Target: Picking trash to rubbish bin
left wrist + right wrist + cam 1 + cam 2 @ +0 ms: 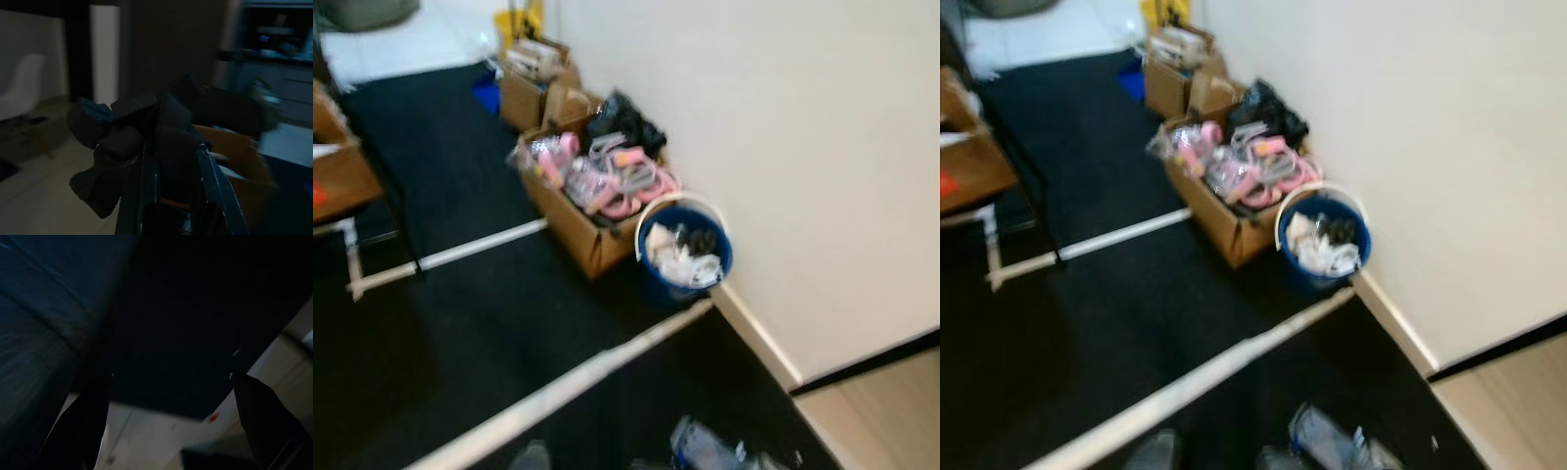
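Ahead of the robot, a blue rubbish bin (685, 257) stands on dark carpet against a white wall (783, 147), already part-filled with pale and black scraps. Just beside the bin, touching or nearly so, sits an open cardboard box (582, 220) heaped with pink items; more boxes (533, 88) stand farther along the wall.

Left gripper (161, 127): its fingers are pressed narrowly together around a crumpled black piece of trash (122, 142), which bulges out to one side of the fingertips. Beyond this gripper lie a dim room and an orange-brown surface, not the bin, so the bin is well apart from the load.

Right gripper (168, 391): its two fingers stand wide apart with nothing between them, over dark floor.

Judged stage: carrying the trash toward the bin.

Risks: the head views are blurred, suggesting motion, so the bin's position may be misjudged. Because the box adjoins the bin, a release slightly off target could drop the trash among the pink items. The wad overhangs the fingers and could slip free in transit.
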Tool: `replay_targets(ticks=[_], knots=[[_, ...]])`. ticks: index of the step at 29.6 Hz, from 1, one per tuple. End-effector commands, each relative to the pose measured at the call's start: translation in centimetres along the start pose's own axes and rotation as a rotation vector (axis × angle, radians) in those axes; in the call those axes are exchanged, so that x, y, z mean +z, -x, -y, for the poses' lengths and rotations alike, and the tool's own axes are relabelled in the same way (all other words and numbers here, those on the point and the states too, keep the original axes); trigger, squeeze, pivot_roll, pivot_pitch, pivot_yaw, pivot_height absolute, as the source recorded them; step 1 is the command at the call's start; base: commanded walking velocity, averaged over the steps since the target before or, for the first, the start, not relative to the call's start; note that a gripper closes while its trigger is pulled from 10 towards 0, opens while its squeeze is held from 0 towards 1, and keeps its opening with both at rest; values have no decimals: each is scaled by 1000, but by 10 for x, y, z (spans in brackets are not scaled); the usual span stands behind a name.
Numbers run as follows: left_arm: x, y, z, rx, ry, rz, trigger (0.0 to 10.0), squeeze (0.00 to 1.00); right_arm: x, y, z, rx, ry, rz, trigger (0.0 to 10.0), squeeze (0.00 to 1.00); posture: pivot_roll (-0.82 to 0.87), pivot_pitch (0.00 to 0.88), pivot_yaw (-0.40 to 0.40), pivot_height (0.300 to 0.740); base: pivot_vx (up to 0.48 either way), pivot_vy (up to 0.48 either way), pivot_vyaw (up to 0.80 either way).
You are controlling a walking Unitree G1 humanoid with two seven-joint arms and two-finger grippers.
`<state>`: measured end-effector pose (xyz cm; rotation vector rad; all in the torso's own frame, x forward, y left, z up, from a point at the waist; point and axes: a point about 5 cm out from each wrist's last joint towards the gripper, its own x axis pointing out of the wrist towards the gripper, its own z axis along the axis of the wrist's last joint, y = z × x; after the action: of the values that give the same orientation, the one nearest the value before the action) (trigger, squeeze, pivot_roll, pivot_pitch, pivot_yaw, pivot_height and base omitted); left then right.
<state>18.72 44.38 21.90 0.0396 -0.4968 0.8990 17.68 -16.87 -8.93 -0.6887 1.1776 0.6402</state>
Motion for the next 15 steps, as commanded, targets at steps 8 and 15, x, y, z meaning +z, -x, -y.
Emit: replay_targets(ticks=[8,15], knots=[[-8,2,2,-6,9,-38,10000,0,-10,-3,-17,62,-19,-21,10000,0,170,159,-49,740,373,0,725],[-11,3,5,-19,12,-49,10000,0,-11,-3,-18,71,-25,-23,10000,0,165,167,-46,740,373,0,725]])
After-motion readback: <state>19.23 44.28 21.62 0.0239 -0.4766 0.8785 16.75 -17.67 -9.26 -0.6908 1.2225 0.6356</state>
